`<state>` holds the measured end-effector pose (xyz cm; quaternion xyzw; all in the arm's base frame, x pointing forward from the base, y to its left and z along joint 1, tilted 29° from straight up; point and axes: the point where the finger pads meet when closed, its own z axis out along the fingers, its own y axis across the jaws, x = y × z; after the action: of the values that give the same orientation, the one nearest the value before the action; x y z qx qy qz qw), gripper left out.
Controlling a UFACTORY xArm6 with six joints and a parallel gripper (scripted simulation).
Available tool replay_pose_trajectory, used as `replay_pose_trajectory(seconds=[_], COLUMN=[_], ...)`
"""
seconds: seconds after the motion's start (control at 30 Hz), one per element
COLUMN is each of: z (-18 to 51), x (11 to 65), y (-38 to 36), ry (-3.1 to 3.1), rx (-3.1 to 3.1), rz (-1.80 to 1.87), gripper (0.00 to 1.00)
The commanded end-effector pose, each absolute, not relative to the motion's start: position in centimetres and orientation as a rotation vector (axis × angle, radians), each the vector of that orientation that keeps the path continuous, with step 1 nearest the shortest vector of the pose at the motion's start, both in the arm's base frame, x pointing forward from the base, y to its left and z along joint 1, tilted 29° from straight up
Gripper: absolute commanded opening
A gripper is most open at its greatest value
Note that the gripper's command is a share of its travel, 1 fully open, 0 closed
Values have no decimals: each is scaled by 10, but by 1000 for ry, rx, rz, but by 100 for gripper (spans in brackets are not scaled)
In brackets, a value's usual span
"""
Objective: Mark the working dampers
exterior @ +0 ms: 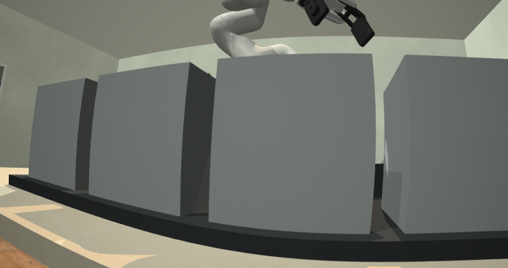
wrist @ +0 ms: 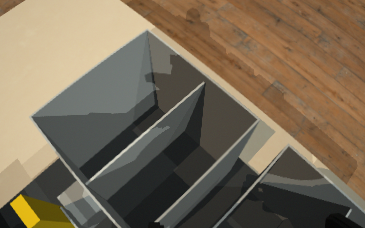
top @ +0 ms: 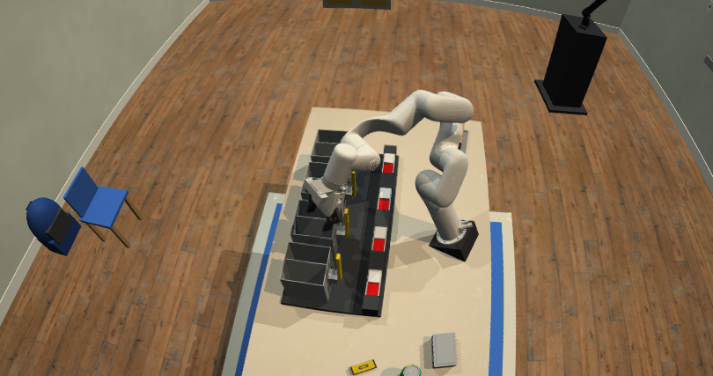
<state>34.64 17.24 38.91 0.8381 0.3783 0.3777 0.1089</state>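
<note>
Four grey open-topped dampers stand in a row, nearest [top: 305,290] [wrist: 85,100], second [top: 312,241] [exterior: 291,141], third [exterior: 138,134] and farthest [exterior: 54,134]. A thin upright plate [wrist: 147,131] spans the nearest box. Yellow handles show on the nearest [top: 338,267] [wrist: 25,211], second [top: 346,222] and third [top: 353,183]; the arm hides the farthest handle. All four sliders show red, nearest [top: 372,288], second [top: 378,244], third [top: 383,203], farthest [top: 387,167], with pale covers beside the red. My gripper [top: 321,212] [exterior: 340,26] is open and empty, above the second damper.
A dark base board [top: 349,293] carries dampers and sliders on the table [top: 423,298]. A yellow level [top: 363,366], a green-rimmed round item [top: 411,371] and a grey box [top: 444,350] lie at the table's near end. The arm's base [top: 454,241] stands right of the sliders.
</note>
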Motion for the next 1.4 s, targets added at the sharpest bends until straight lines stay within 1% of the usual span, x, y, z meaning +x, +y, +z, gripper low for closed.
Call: replay_pose_trajectory(seconds=[0.0, 0.1, 0.17, 0.2, 0.3, 0.5, 0.57, 0.63, 0.73, 0.8, 0.9, 1.23, 1.3, 1.37], z=[403, 412, 412, 420, 425, 442, 443, 452, 454, 464, 469, 497, 497, 504], x=[343, 341, 341, 339, 338, 334, 334, 332, 332, 330, 329, 323, 323, 321], y=[131, 101, 101, 75, 59, 1, -3, -34, -40, -73, -90, -186, -186, -209], ry=[1008, 923, 923, 847, 799, 627, 618, 523, 505, 406, 355, 62, 62, -9], rx=[2524, 2567, 2567, 2603, 2625, 2693, 2697, 2729, 2735, 2764, 2777, 2837, 2837, 2846], rz=[1077, 1049, 1049, 1023, 1006, 946, 943, 906, 899, 861, 842, 725, 725, 695], gripper=[100, 100, 100, 100, 100, 100, 100, 100, 100, 100, 100, 100, 100, 100])
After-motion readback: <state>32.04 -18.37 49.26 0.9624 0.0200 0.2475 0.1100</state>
